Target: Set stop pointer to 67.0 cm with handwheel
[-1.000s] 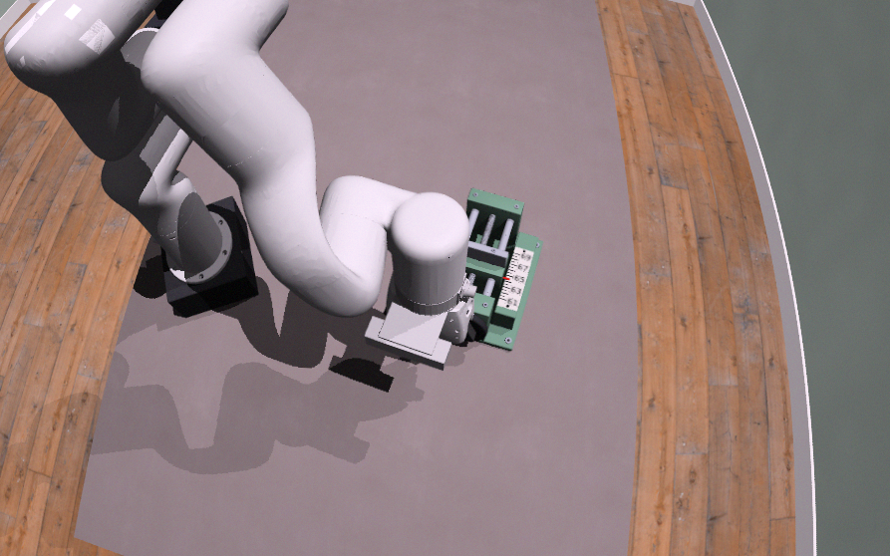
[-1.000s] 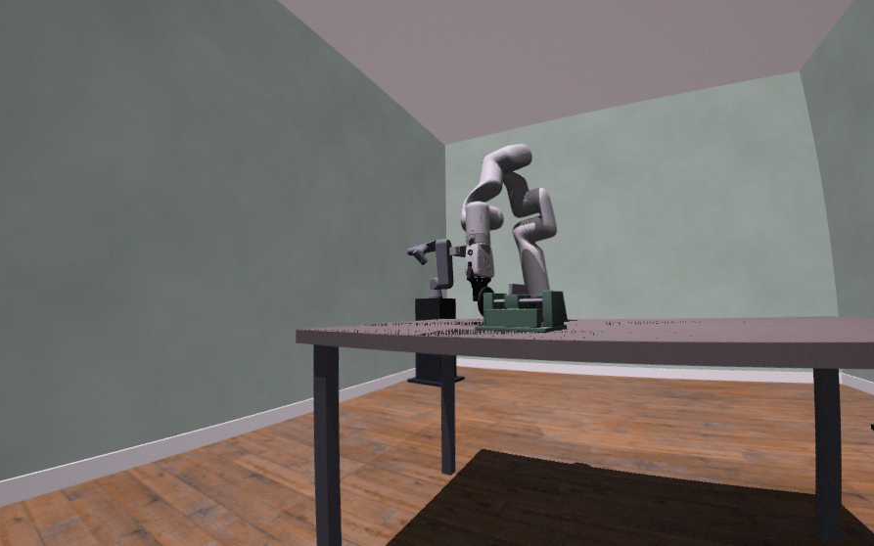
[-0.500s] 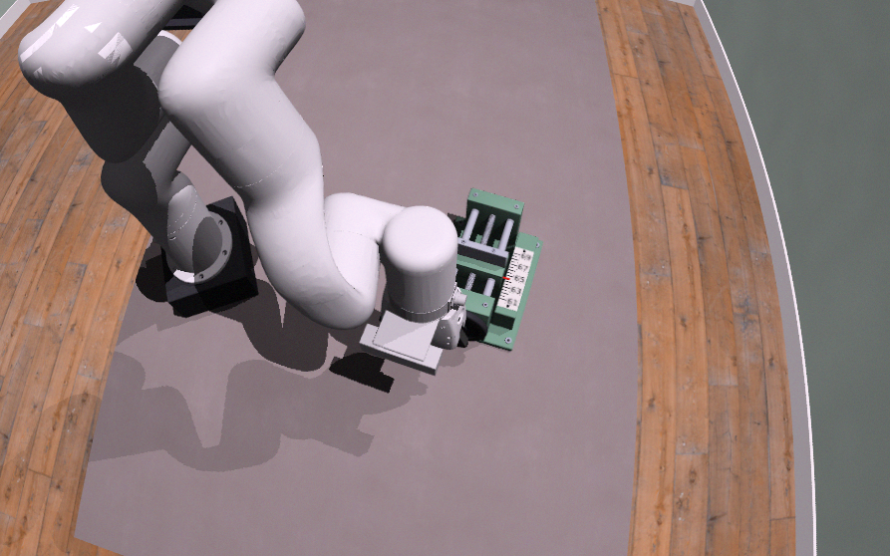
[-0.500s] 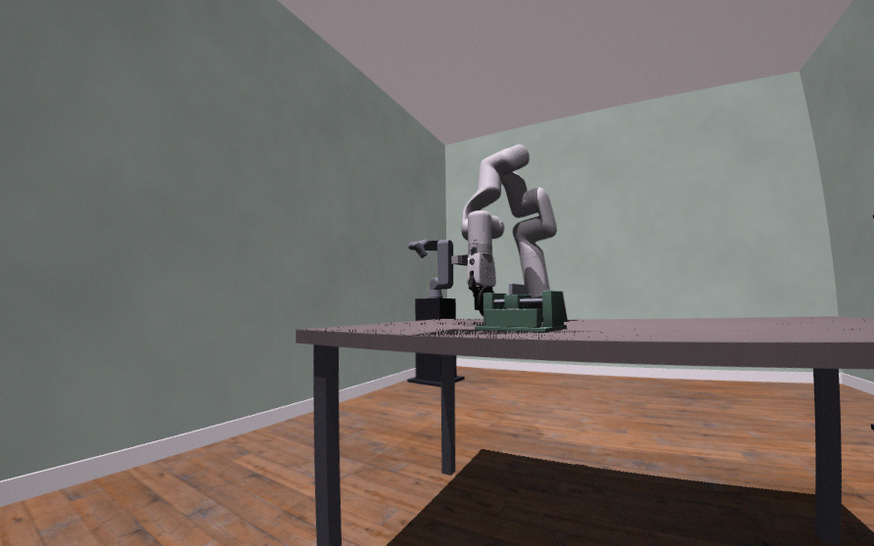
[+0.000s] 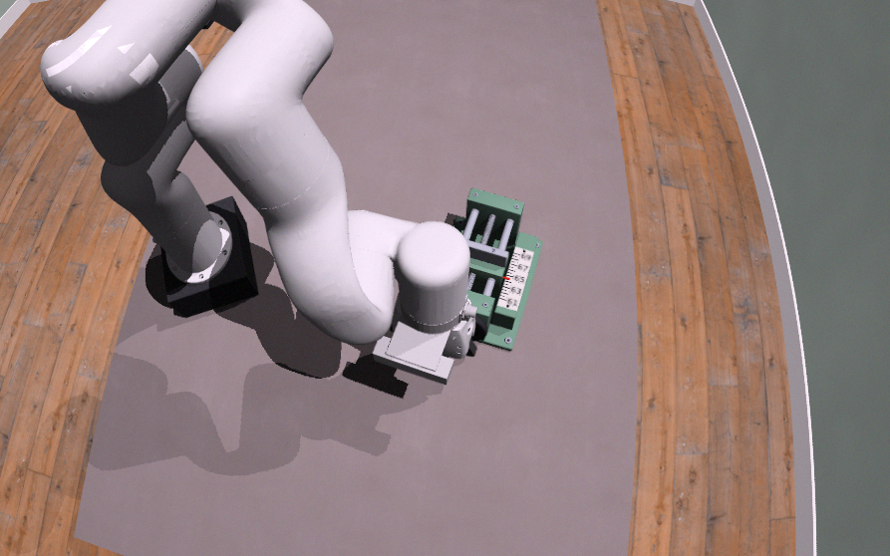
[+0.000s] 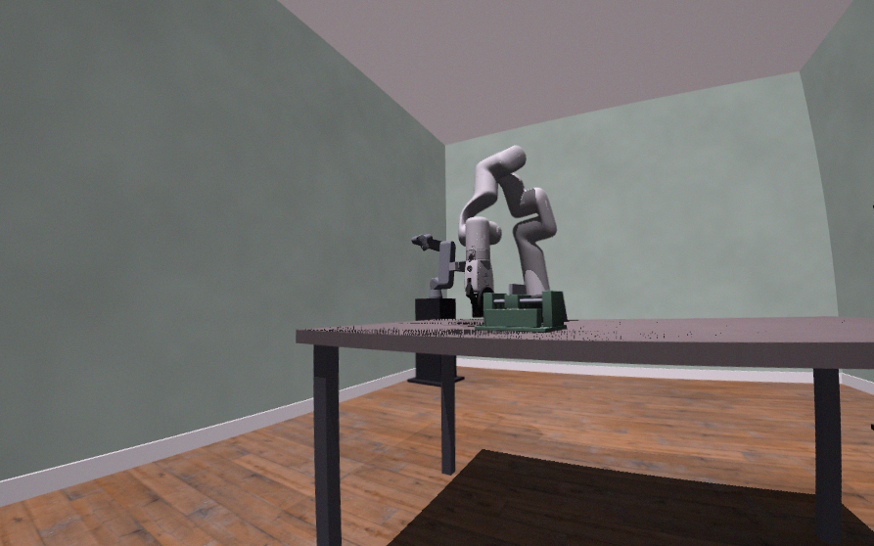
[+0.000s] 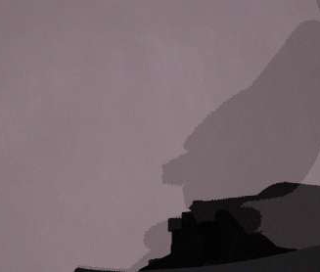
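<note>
End effector clamped on the handwheel at the green fixture's near end, beside open mat.

1. A white scale strip is carried on the green fixture standing on the table.
2. The numbers 69, 67, 65, 63 and 61 are read along it in the top view.
3. A red pointer is seen beside 65.
4. No other text is legible.
</note>
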Available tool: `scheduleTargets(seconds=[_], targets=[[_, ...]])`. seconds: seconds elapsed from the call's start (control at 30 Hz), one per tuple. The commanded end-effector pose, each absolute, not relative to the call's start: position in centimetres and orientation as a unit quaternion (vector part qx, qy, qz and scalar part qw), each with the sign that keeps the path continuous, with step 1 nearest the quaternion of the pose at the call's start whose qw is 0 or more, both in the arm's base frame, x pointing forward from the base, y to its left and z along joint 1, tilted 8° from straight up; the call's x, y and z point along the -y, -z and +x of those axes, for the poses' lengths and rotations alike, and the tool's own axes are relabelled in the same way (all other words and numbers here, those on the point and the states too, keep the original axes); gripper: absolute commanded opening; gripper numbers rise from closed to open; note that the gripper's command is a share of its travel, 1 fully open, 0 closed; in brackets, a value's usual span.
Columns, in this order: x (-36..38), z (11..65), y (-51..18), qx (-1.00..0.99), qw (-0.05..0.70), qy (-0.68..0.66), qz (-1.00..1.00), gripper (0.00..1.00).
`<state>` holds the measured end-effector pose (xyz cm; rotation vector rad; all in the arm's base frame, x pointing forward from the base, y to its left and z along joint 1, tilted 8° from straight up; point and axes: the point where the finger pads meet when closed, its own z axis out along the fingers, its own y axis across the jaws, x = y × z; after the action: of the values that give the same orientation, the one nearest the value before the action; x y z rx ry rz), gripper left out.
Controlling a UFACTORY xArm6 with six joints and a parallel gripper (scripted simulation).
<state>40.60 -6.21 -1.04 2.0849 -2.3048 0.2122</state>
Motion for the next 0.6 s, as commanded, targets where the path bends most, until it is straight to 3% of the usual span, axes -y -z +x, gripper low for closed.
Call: scheduleTargets(seconds=[0.0, 0.57], targets=[[6.3, 41.2, 1.3, 0.74, 0.013, -0.069, 0.669, 0.06], [6.6, 44.7, 0.4, 0.74, 0.013, -0.069, 0.669, 0.06]])
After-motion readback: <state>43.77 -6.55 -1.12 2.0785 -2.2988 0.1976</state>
